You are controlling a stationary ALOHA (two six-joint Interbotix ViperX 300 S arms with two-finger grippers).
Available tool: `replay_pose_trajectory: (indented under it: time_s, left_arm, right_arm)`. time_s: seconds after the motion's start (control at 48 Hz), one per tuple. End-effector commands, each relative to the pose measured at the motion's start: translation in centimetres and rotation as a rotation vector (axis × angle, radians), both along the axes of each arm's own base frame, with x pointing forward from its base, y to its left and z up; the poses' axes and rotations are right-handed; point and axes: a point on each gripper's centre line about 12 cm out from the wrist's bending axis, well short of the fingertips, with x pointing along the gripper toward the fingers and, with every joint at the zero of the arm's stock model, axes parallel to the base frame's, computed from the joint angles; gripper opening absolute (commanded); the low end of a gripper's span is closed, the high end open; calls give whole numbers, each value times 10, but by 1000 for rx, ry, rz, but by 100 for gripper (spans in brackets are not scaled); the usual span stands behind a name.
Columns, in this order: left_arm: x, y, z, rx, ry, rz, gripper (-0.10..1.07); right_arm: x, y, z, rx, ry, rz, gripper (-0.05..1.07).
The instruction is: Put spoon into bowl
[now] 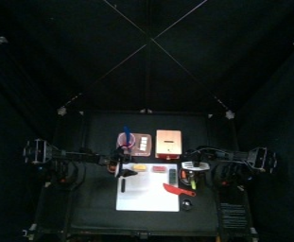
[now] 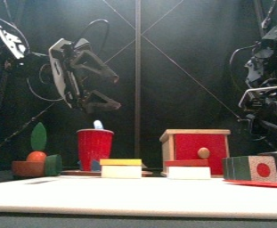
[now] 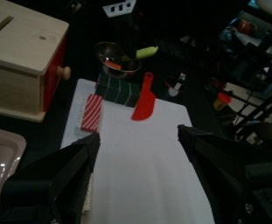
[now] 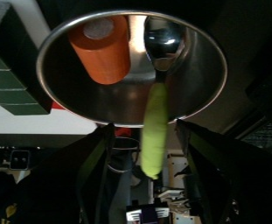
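The bowl (image 4: 202,83) is a shiny metal dish seen straight from above in the right wrist view. The spoon (image 4: 156,122) has a yellow-green handle and a metal head; the head lies inside the bowl and the handle sticks out over the rim. My right gripper (image 4: 144,133) hangs just above the handle, open, with a jaw on either side and neither touching it. From the left wrist view, bowl (image 3: 107,54) and spoon handle (image 3: 148,52) sit beyond the cutting board. My left gripper (image 3: 138,140) hovers open over the white board, holding nothing.
An orange cylinder (image 4: 103,48) lies in the bowl beside the spoon's head. A green block (image 3: 121,87) and a red curved utensil (image 3: 142,98) rest on the white cutting board. A wooden box (image 3: 21,57), a red cup (image 2: 94,147) and a copper tray (image 1: 140,144) stand farther back.
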Motion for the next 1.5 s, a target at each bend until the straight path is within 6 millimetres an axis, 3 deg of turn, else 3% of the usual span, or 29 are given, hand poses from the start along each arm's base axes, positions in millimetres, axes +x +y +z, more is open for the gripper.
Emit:
replay_pose_trajectory:
  time_s: [0.0,0.271,0.479,0.688,1.0,1.146,1.479]
  left_arm:
    - [1,2,7,4,-23,7,103]
    - [3,3,14,10,-41,10,103]
    - [-2,3,35,22,-105,13,103]
    - [-10,7,56,32,-166,33,103]
    - [-7,15,65,27,-142,89,103]
    - [-7,17,65,26,-135,97,103]
    - [-11,8,67,122,-169,21,102]
  right_arm:
    - [8,-5,12,-21,-51,-7,91]
    - [15,-10,55,-149,-209,44,91]
    - [-8,-10,85,-375,-345,129,91]
    - [-20,-14,94,-711,-566,208,91]
    - [15,-1,86,-1034,-911,483,91]
    - [35,6,93,-1165,-1087,623,91]
    - [51,22,97,-1243,-1346,754,91]
